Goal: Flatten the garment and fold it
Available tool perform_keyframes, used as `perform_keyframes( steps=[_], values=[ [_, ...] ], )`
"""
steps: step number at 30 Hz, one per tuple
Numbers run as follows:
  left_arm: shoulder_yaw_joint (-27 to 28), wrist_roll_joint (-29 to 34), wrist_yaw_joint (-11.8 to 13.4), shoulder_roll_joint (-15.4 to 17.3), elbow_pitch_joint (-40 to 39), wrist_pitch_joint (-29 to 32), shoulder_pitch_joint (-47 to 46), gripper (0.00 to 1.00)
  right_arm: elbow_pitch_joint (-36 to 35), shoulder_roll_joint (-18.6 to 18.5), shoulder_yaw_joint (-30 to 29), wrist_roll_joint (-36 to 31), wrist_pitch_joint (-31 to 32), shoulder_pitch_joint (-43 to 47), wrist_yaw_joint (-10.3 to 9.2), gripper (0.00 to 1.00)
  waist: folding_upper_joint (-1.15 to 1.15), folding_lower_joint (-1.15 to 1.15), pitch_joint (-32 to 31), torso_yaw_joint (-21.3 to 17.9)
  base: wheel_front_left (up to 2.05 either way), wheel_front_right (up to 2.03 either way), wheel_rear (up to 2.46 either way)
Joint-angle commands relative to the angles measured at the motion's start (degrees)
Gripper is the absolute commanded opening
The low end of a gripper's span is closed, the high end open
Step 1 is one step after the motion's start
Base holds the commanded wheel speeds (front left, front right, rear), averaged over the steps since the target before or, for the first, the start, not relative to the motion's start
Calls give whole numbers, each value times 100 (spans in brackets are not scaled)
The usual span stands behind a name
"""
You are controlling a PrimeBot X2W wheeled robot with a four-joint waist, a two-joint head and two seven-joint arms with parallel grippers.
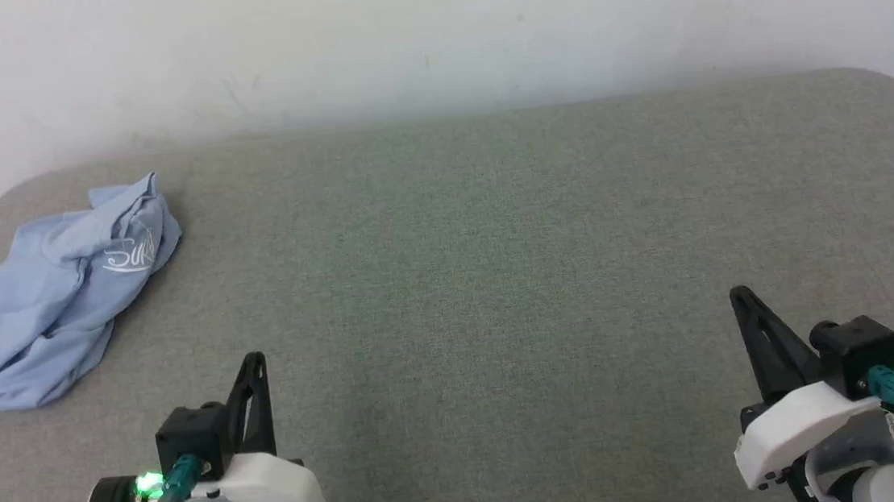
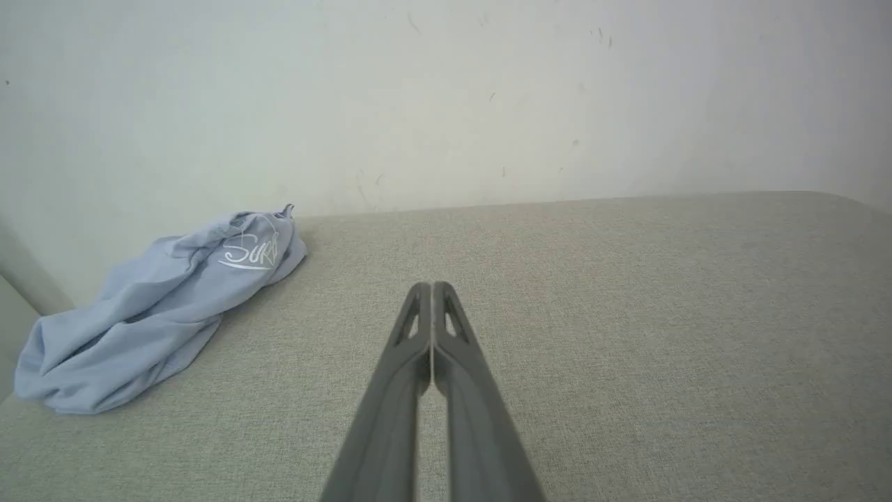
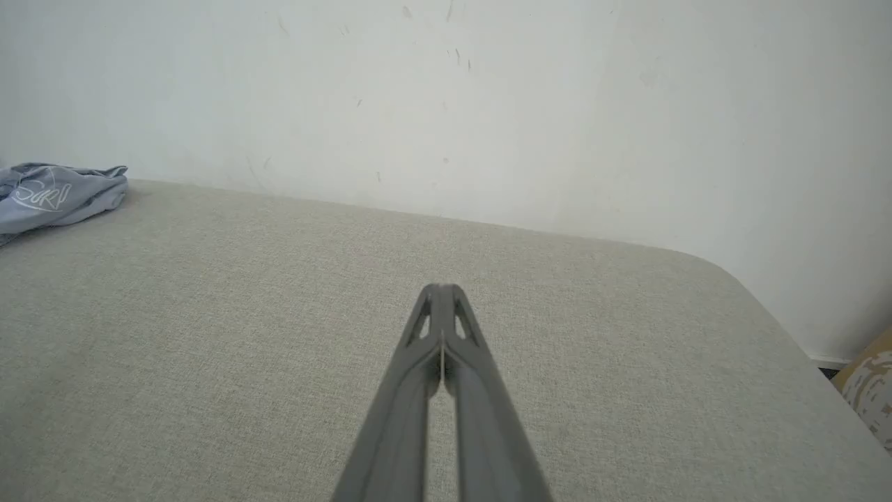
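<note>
The garment [image 1: 54, 297], a light blue shirt with white "Surf" script showing, lies crumpled in a heap at the far left of the grey table [image 1: 494, 239]. The left wrist view has the garment [image 2: 153, 314] at its left, and the right wrist view catches an end of the garment [image 3: 56, 195] at its left edge. My left gripper [image 1: 256, 358] hovers near the front left, shut and empty, to the right of the heap and nearer than it. Its fingertips [image 2: 432, 289] touch each other. My right gripper [image 1: 738, 292] is at the front right, shut and empty, fingertips [image 3: 440, 291] together.
A white wall [image 1: 428, 34] runs along the table's far edge. The table's corners are rounded, with the far right one [image 3: 732, 279] falling off toward a patterned object [image 3: 871, 383] on the floor.
</note>
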Motion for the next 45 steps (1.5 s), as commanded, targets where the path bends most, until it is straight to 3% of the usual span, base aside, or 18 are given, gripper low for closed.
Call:
perform_keyframes(
  steps=[1,36,37,45],
  values=[
    [24,38,44,-2,-35,2,-71,0,-31,22,-2,-43,3,-33,-12,0,0,0,0,0,0,0,0],
    [24,38,44,-2,-35,2,-71,0,-31,22,-2,-43,3,-33,-12,0,0,0,0,0,0,0,0],
    [-1,-1,0,0,1,0,2,100,3,0,0,1,0,1,0,100,0,0,0,0,0,0,0],
    [-41,-43,34,0,35,-60,3,100,48,-3,-17,60,-60,2,0,100,0,0,4,-1,0,0,0]
  ],
)
